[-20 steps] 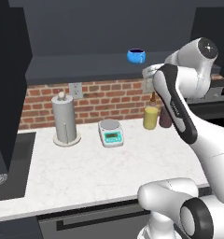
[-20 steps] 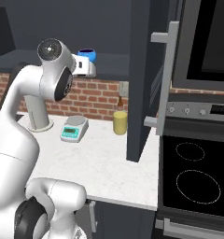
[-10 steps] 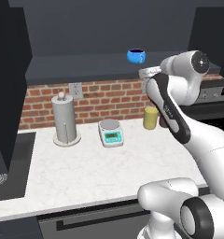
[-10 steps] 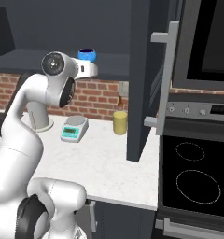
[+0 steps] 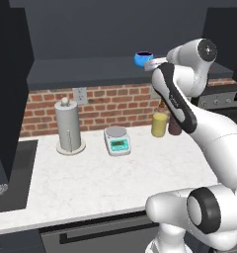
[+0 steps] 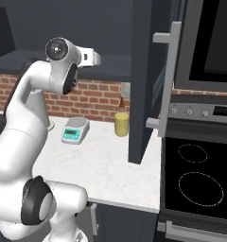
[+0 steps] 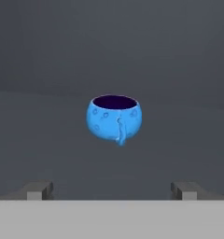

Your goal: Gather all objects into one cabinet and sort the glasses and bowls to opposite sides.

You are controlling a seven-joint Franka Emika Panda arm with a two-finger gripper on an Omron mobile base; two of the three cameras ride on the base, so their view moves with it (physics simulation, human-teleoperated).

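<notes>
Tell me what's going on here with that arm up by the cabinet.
The white arm is reaching up to the dark wall cabinet, its claw open and pointed at a bright-blue cup that sits upright on the shelf, handle facing the claw. The fingers are apart and short of the cup, holding nothing. Below, the counter holds a paper towel holder, a kitchen scale and a yellow container.

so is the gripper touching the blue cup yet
Apart. In the hand view the blue cup sits on the shelf, well beyond the open gripper, with bare shelf between.

End effector (image 7: 112, 189) has moved closer to blue cup (image 7: 115, 119).
</notes>
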